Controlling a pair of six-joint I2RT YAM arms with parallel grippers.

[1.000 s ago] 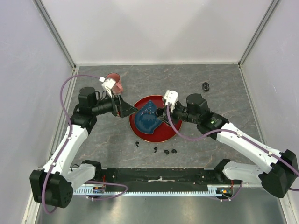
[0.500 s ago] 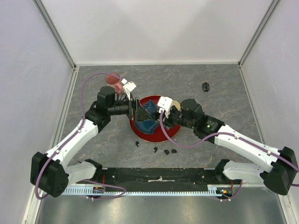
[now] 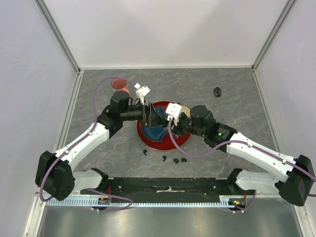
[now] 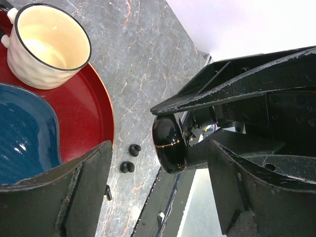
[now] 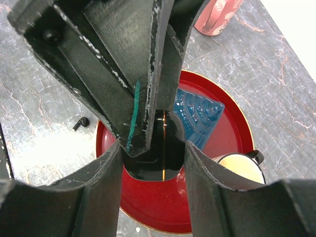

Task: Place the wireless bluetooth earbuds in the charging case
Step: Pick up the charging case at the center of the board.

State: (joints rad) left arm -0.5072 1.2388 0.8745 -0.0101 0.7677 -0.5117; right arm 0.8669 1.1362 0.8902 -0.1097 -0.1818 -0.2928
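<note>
Pinching the black case (image 4: pixel 169 143) between right gripper (image 5: pixel 153 150) fingers, shut seam turned toward the other arm. Likely bracing it so the lid can be pried. Left gripper (image 4: pixel 159 153) spread wide, one finger each side of the case, not visibly touching. Reads as lining up on the lid. Held in the air above the red plate (image 3: pixel 174 144), both wrist cameras looking straight at it.

Nearest the bases: four earbuds (image 3: pixel 163 158) loose on the table, just off the plate's near rim, none in the case. Insertion not begun, by the look of it.

On the plate: blue dish (image 3: pixel 152 132), cream mug (image 4: pixel 49 47) toward the far-right side. Farther back: pink cup (image 3: pixel 118 83) on the left, second case (image 3: pixel 217 91) on the right, well apart.

Arms: both folded in toward centre, wrists roughly level and nose to nose over the plate. Left wrist tucked near the pink cup, right forearm stretched long from the right base.
</note>
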